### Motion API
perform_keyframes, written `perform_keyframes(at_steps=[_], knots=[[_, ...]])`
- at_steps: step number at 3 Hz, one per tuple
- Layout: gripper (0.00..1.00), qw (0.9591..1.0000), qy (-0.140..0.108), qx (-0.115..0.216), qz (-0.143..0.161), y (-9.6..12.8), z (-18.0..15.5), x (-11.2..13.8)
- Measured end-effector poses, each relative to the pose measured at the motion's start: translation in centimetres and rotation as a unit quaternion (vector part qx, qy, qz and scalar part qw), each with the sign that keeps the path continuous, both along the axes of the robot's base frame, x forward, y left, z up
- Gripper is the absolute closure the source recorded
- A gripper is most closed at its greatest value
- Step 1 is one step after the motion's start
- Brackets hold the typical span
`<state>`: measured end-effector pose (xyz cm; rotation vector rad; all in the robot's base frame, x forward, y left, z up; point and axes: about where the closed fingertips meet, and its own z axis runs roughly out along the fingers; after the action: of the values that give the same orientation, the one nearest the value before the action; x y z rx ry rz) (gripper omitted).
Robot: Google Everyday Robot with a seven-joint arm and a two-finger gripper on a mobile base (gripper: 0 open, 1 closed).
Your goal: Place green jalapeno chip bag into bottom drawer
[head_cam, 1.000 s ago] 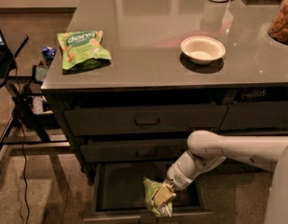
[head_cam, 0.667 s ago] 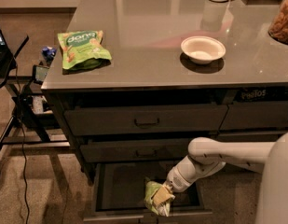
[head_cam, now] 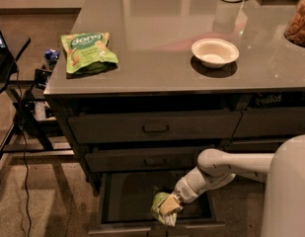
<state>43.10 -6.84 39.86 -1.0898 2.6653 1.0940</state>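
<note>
The bottom drawer (head_cam: 127, 196) is pulled open below two closed drawers, its dark tray showing. The green jalapeno chip bag (head_cam: 161, 207) is a small olive-green crinkly bag, held over the open drawer near its front middle. My gripper (head_cam: 168, 207) is at the end of the white arm that reaches down from the right over the drawer. It is right at the bag, and its fingers are shut on it.
A brighter green "dang" bag (head_cam: 88, 51) lies on the grey countertop (head_cam: 162, 28) at the left. A white bowl (head_cam: 214, 51) sits at the middle right. A jar of snacks (head_cam: 299, 23) stands at the right edge. A desk and cables (head_cam: 21, 107) stand at the left.
The white robot body fills more of the lower right corner. The bag has come down a little with the gripper.
</note>
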Motion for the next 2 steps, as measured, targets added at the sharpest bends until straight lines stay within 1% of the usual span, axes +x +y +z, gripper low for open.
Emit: perform_keyframes(at_steps=[1, 2], knots=[[1.00, 0.9998, 0.003, 0.011, -0.014, 0.9, -2.1, 0.5], [1.00, 0.9990, -0.009, 0.029, -0.033, 3.9, -6.5, 3.2]])
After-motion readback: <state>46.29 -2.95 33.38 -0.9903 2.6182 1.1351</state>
